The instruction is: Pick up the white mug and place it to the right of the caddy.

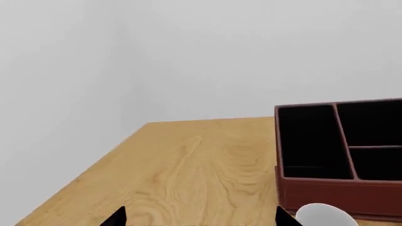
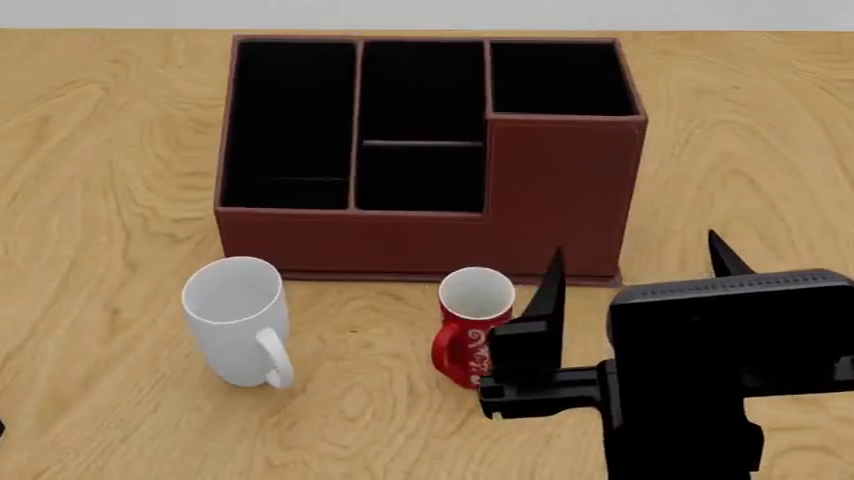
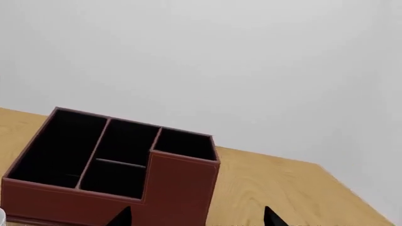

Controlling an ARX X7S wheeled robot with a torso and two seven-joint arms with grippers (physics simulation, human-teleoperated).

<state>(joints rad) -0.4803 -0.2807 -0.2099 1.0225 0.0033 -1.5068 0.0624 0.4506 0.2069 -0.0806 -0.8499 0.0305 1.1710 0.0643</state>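
Observation:
The white mug (image 2: 238,320) stands upright on the table in front of the caddy's left part, handle toward me. Its rim shows in the left wrist view (image 1: 326,215), just beyond one fingertip. The caddy (image 2: 427,160) is a large reddish-brown box with black compartments; it also shows in the left wrist view (image 1: 339,183) and the right wrist view (image 3: 176,188). My right gripper (image 2: 634,250) is open and empty, above the table in front of the caddy's tall right corner (image 3: 197,219). My left gripper (image 1: 199,219) is open and empty, left of the white mug, out of the head view.
A narrower red mug (image 2: 470,340) with a white floral pattern stands in front of the caddy, close beside my right gripper's left finger. The wooden table (image 2: 107,150) runs back to a white wall; bare wood lies right of the caddy (image 2: 747,150).

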